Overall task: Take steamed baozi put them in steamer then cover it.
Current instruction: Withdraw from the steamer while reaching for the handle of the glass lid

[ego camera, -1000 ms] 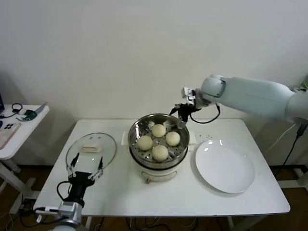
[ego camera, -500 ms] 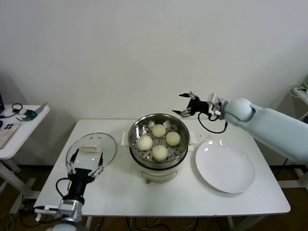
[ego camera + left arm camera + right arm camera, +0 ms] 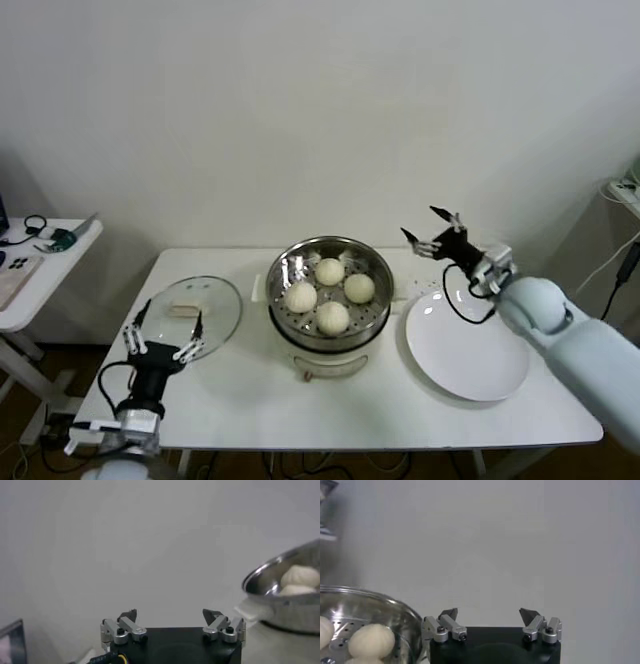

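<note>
Since the earlier frame, the right gripper (image 3: 436, 237) has swung from above the round shiny stainless-steel steamer (image 3: 329, 262) to right of centre, over the flat white plate (image 3: 468, 347); its jaws stand wide and empty. All four off-white steamed baozi (image 3: 331, 291) sit on the perforated tray. Lower left, the left gripper (image 3: 163, 337), fully spread and empty, hovers at the near edge of the round glass lid (image 3: 190, 307), not yet lined up for covering. Open white tabletop (image 3: 400, 415) separates lid and steamer.

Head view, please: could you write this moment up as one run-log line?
baozi: four in steamer | glass lid: on table, off | plate: bare | left gripper: open, near lid | right gripper: open, above plate
</note>
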You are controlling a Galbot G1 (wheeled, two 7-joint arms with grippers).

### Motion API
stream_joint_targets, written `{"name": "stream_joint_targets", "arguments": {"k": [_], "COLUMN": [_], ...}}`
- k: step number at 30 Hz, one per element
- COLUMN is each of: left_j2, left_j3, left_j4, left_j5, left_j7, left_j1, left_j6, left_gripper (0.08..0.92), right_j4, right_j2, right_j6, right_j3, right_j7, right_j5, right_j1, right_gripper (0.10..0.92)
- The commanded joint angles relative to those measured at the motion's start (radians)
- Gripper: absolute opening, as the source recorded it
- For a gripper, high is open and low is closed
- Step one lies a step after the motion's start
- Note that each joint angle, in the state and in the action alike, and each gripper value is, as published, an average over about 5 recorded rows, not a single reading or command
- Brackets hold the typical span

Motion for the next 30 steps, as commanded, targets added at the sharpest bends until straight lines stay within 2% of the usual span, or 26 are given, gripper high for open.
{"name": "stream_joint_targets", "arguments": {"k": [1, 6, 9, 13, 20, 30], "left_j2": [0.014, 0.032, 0.051, 0.085, 0.12, 0.12], "left_j3": [-0.041, -0.041, -0.036, -0.012, 0.036, 0.097], "left_j4": [-0.001, 0.036, 0.079, 0.177, 0.352, 0.608], "left_j5": [0.589, 0.886, 0.975, 0.996, 0.95, 0.931], "left_j7": [0.061, 0.098, 0.109, 0.102, 0.042, -0.039], "left_j1": [0.013, 0.013, 0.003, -0.033, -0.131, -0.365], "left_j6": [0.082, 0.115, 0.12, 0.117, 0.097, 0.044], "left_gripper": [0.823, 0.823, 0.823, 0.823, 0.823, 0.823], "right_j4": [0.173, 0.226, 0.241, 0.229, 0.204, 0.19], "right_j2": [0.188, 0.281, 0.32, 0.336, 0.336, 0.358], "right_j6": [-0.078, -0.064, -0.042, -0.03, -0.035, -0.038], "right_j3": [0.615, 0.661, 0.67, 0.675, 0.672, 0.643], "right_j7": [0.044, 0.007, -0.006, -0.021, -0.027, -0.028], "right_j5": [-0.123, -0.15, -0.152, -0.161, -0.173, -0.234], "right_j1": [-0.629, -0.723, -0.744, -0.743, -0.719, -0.704], "right_gripper": [0.823, 0.823, 0.823, 0.823, 0.823, 0.823]}}
